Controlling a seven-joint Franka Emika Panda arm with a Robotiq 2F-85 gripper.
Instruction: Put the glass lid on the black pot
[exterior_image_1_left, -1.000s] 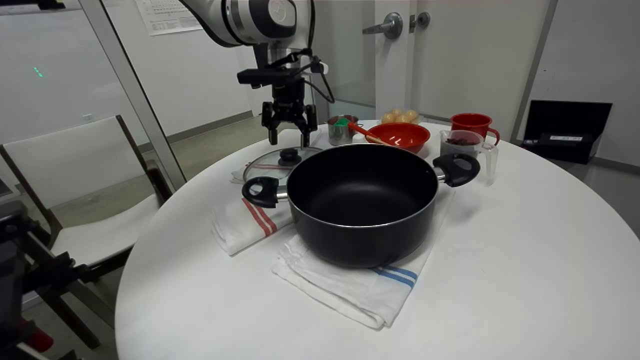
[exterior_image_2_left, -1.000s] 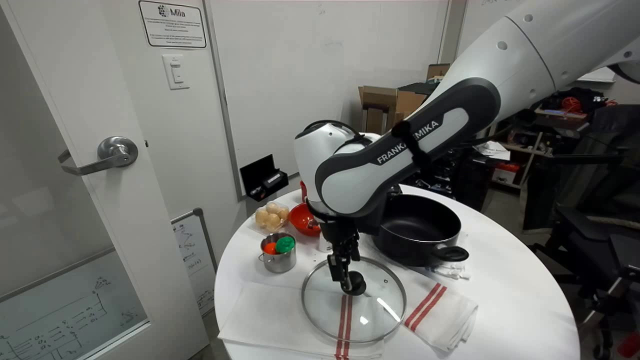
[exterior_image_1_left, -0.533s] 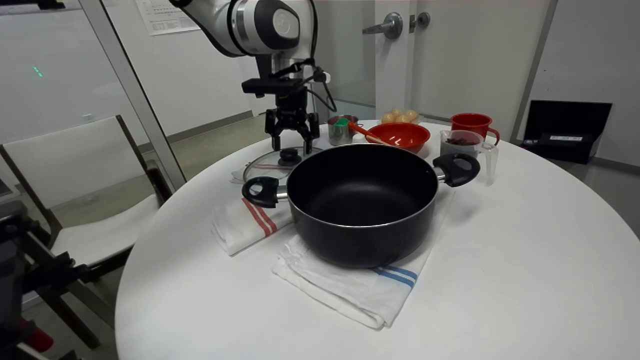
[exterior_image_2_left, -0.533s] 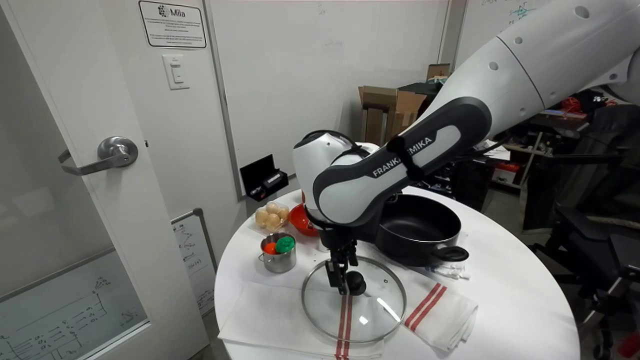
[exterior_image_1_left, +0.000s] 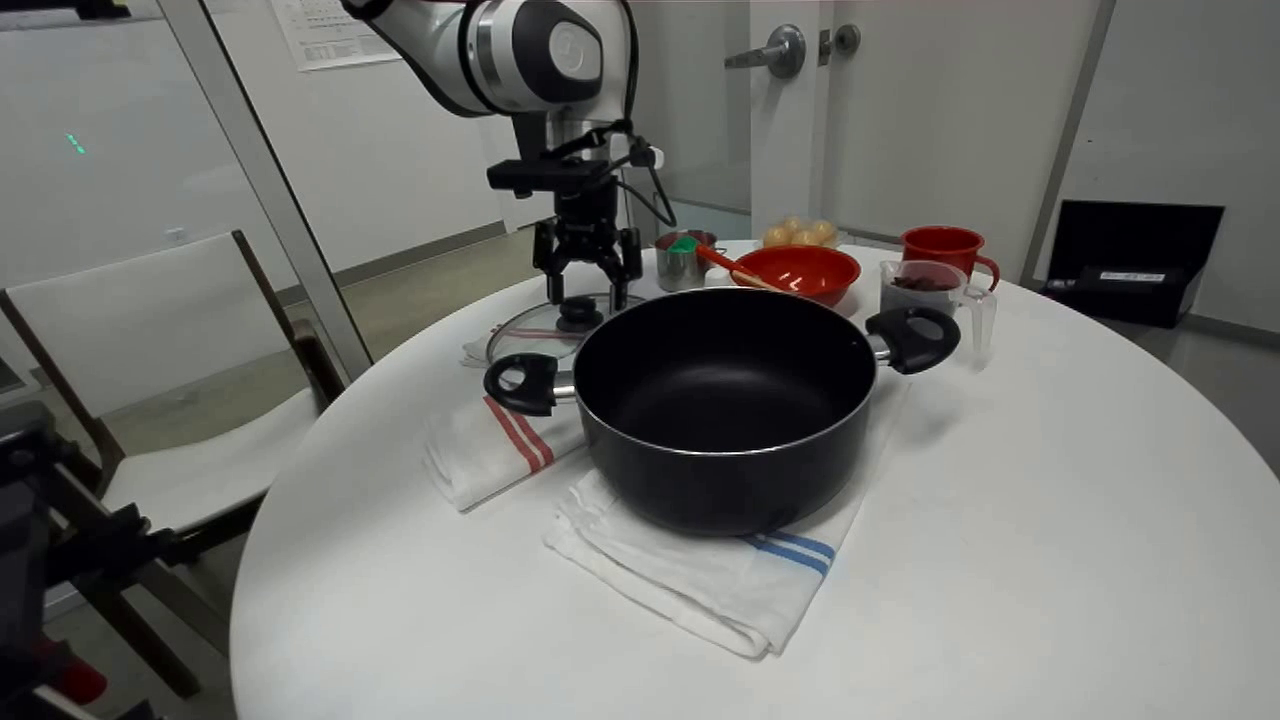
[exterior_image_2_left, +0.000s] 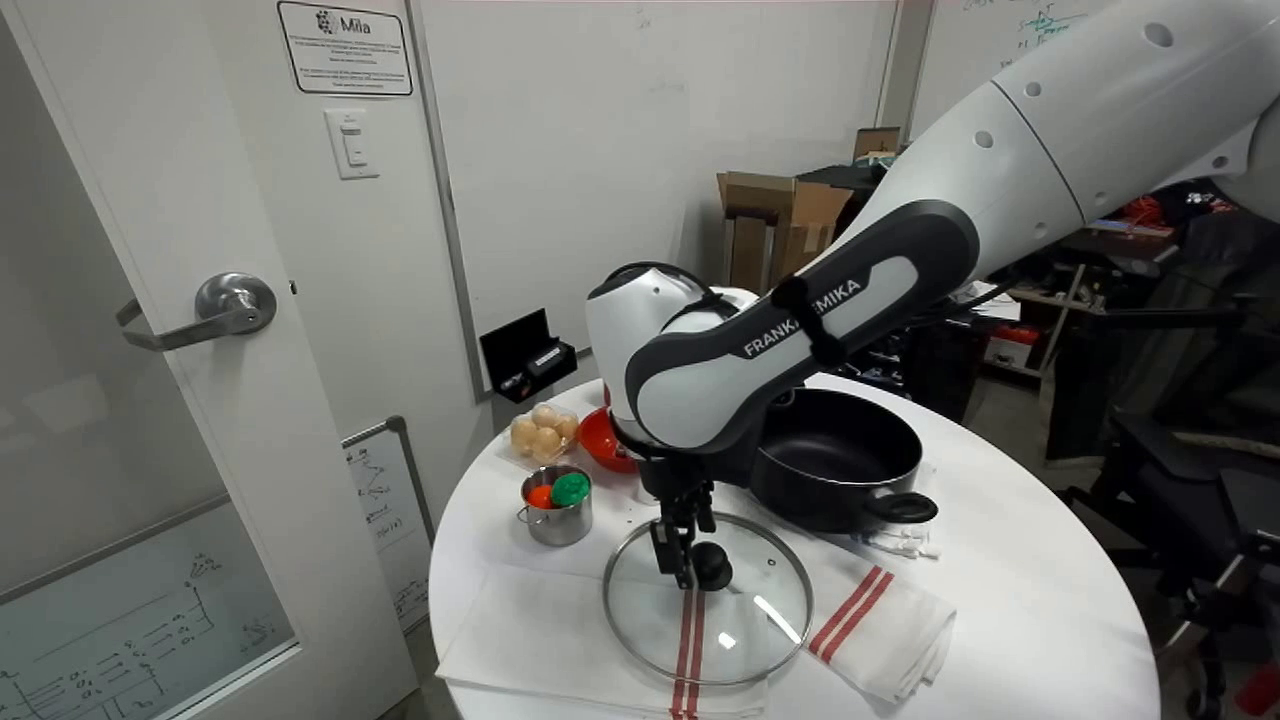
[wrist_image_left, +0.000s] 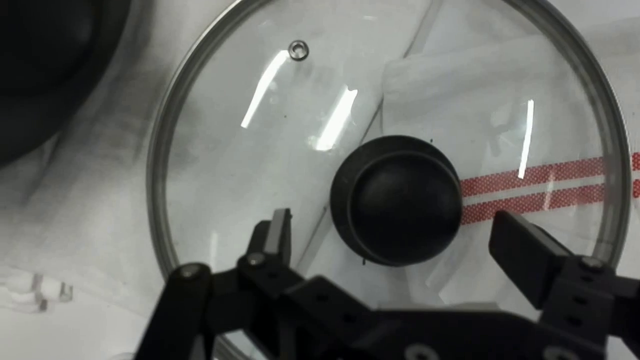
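Note:
The glass lid (exterior_image_2_left: 745, 640) lies flat on a white towel with red stripes, its black knob (exterior_image_2_left: 711, 567) pointing up. It also shows in an exterior view (exterior_image_1_left: 525, 340), partly behind the black pot (exterior_image_1_left: 725, 490), and fills most of the wrist view (wrist_image_left: 225, 150). The black pot stands uncovered on a towel beside the lid; its wall shows in an exterior view (exterior_image_2_left: 835, 500) and at the wrist view's left edge (wrist_image_left: 45, 120). My gripper (wrist_image_left: 392, 217) is open and empty, low over the lid. In the wrist view its fingers stand apart on either side of the knob.
A steel cup (exterior_image_2_left: 558, 520) with green and orange things stands near the lid. A red bowl (exterior_image_1_left: 800, 272), a clear measuring cup (exterior_image_1_left: 925, 290), a red mug (exterior_image_1_left: 942, 248) and a box of eggs (exterior_image_2_left: 543, 435) stand beyond. The pot's handle (exterior_image_1_left: 522, 384) juts toward the lid.
My open gripper has come down closer to the lid and shifted slightly sideways, mostly in the first half second. The lid and the pot have not moved.

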